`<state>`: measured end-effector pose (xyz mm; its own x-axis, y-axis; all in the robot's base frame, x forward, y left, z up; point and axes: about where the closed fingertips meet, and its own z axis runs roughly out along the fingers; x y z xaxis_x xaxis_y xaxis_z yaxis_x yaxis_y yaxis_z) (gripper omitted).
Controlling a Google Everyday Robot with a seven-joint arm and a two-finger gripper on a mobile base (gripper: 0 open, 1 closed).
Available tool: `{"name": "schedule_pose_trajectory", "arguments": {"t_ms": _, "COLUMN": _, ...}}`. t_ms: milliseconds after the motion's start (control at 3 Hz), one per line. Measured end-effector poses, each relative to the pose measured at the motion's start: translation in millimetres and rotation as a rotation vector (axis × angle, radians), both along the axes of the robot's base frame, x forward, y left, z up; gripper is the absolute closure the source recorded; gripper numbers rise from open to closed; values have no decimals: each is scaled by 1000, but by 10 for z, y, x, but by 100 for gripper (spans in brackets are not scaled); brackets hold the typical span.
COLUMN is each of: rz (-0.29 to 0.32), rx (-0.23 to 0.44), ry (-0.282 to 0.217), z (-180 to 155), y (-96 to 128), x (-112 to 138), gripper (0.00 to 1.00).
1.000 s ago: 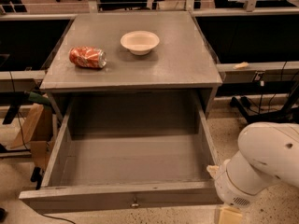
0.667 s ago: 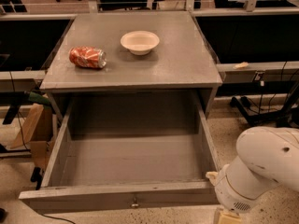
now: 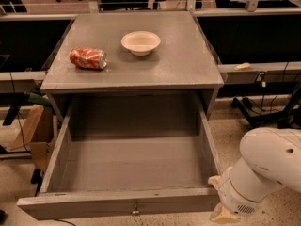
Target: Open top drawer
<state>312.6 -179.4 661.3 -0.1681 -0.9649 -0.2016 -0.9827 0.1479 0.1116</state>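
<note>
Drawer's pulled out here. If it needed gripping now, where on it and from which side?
On the drawer, grip the small metal knob at the middle of the front panel, coming straight in from the front: the panel is flat and wide, and the knob is all that sticks out. The gripper sits low right, beside the drawer's front right corner.

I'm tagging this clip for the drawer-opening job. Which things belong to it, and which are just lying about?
Job: top drawer, pulled out; its knob; gripper, low right by the drawer's front corner.
Lying about: red can and white bowl on the cabinet top; cardboard box on the floor.
</note>
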Motion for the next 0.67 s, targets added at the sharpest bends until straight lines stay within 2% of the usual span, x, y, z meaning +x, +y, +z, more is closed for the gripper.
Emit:
{"name": "schedule_pose_trajectory", "arguments": {"t_ms": 333, "rz": 0, "rx": 0, "ry": 0, "z": 40, "y": 0, "x": 0, "gripper": 87}}
{"name": "schedule_pose_trajectory", "arguments": {"t_ms": 667, "rz": 0, "rx": 0, "ry": 0, "z": 81, "y": 0, "x": 17, "gripper": 100}}
